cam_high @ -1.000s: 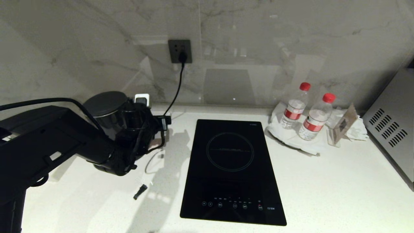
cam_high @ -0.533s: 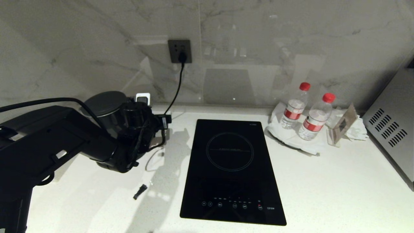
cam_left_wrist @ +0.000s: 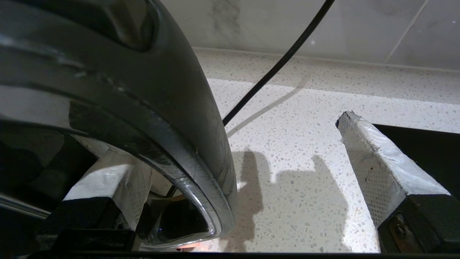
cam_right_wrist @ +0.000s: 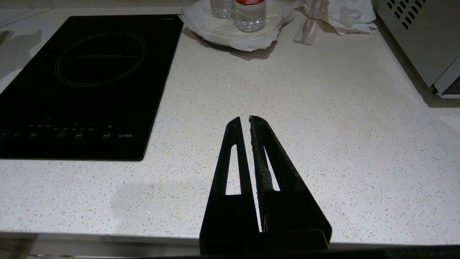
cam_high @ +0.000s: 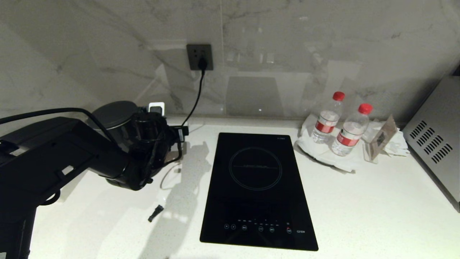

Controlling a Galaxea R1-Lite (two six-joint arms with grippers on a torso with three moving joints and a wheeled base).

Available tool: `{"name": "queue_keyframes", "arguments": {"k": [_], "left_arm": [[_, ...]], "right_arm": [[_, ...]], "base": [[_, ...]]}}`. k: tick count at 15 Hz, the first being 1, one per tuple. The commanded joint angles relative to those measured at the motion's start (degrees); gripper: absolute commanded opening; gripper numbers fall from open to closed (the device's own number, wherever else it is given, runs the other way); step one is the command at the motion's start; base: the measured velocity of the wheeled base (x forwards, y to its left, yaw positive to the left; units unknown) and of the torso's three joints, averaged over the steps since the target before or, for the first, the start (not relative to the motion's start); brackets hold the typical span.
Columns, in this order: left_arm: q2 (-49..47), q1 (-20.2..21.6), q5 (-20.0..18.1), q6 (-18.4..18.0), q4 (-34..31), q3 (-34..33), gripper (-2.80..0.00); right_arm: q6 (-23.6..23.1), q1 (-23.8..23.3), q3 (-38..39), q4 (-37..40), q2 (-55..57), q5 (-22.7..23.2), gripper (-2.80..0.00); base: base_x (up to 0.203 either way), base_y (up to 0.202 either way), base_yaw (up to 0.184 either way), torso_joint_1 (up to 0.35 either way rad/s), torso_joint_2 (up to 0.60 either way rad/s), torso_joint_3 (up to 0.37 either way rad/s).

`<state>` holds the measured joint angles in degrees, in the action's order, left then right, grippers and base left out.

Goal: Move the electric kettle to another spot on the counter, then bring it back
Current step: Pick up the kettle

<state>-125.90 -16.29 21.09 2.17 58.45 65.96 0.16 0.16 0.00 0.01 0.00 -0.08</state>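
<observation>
Nearest, the right hand (cam_right_wrist: 248,124) hangs parked over the front of the tabletop (cam_right_wrist: 323,144), its fingers together and holding nothing. Further in, the left hand (cam_left_wrist: 230,162) has its fingers wide apart astride the loop handle of the electric kettle (cam_high: 116,118); one pad (cam_left_wrist: 373,158) is clear of it. The kettle stands upright at the back left, by the wall, straight ahead of that hand, so the left arm is much the nearer.
</observation>
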Motion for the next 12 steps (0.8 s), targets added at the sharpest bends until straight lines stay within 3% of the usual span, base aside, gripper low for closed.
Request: {"name": "queue_keyframes", "arguments": {"k": [1, 7, 8, 12], "left_arm": [[0.16, 0.03, 0.18, 0.03, 0.34, -0.24, 0.00], [0.06, -0.13, 0.24, 0.11, 0.43, -1.08, 0.00], [-0.01, -0.15, 0.26, 0.12, 0.49, -1.31, -2.80], [0.16, -0.15, 0.18, 0.03, 0.70, -2.51, -2.80]], "right_arm": [[0.02, 0.02, 0.00, -0.01, -0.09, 0.00, -2.80], [0.02, 0.02, 0.00, -0.01, -0.09, 0.00, -2.80], [0.02, 0.02, 0.00, -0.01, -0.09, 0.00, -2.80], [0.02, 0.02, 0.00, -0.01, -0.09, 0.00, -2.80]], "base": [[0.000, 0.000, 0.000, 0.000, 0.00, 0.000], [0.000, 0.000, 0.000, 0.000, 0.00, 0.000], [0.000, 0.000, 0.000, 0.000, 0.00, 0.000], [0.000, 0.000, 0.000, 0.000, 0.00, 0.000]]}}
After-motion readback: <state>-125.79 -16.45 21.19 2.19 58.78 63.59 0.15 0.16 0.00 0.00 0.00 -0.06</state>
